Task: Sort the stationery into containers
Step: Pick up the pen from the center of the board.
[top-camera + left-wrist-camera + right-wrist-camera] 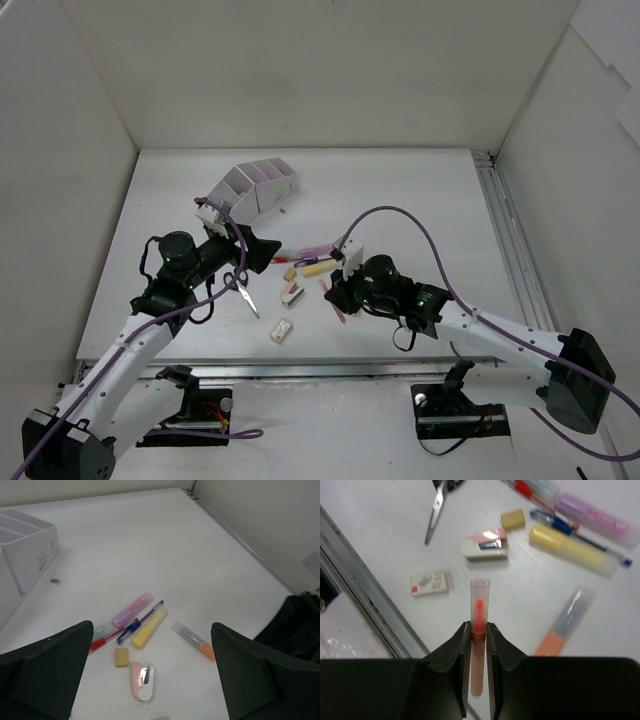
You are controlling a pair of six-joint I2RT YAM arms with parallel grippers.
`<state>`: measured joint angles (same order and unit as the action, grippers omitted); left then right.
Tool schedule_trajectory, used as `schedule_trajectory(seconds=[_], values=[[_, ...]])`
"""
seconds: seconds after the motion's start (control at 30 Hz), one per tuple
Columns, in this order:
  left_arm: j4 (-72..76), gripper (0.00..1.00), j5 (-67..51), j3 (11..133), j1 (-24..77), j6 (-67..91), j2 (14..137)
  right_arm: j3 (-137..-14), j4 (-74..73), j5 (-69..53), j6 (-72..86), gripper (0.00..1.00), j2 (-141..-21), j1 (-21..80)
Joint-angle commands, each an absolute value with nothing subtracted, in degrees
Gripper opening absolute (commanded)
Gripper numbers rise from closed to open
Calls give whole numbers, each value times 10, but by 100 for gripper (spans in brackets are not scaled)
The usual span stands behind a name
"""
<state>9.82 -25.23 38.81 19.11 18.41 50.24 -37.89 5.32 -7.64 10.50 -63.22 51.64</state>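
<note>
Right gripper (478,630): clamped on a slim pink pen (479,600) (clear cap, red tip), apparently lifted above the worktop's near-centre. Left gripper (151,629): jaws spread wide, holding nothing. Organizer (255,185): near the far edge, left of centre. Loose at mid-worktop: yellow highlighter (149,628), lilac highlighter (131,610), orange highlighter (195,641), beige eraser (121,656), scissors (243,290).

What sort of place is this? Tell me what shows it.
Probably a robot lab test cell: bare white walls around a white table, two arms bolted at its edge, loose stationery near a desk organizer.
</note>
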Motion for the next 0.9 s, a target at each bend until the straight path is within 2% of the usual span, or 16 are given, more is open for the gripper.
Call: schedule_trajectory(seconds=[0.0,0.1,0.23,0.37,0.57,0.67,0.77,0.8,0.87], values=[[191,100,-332,396,206,237,501,-386,247,-145,64,0,-665,500],[241,100,-349,379,225,250,506,-434,257,-156,42,0,-724,500],[215,100,-338,392,241,240,518,-464,301,-145,50,0,-769,490],[223,99,-297,377,254,232,522,-457,384,-125,80,0,-773,490],[225,97,-279,389,265,230,560,-468,409,-124,86,0,-773,490],[228,90,-267,392,277,229,571,-460,436,-122,87,0,-766,490],[241,78,-264,392,282,231,581,-463,445,-132,87,0,-769,486],[245,68,-264,391,282,232,583,-465,446,-134,90,0,-769,488],[255,55,-263,388,288,229,585,-467,453,-129,96,0,-775,489]])
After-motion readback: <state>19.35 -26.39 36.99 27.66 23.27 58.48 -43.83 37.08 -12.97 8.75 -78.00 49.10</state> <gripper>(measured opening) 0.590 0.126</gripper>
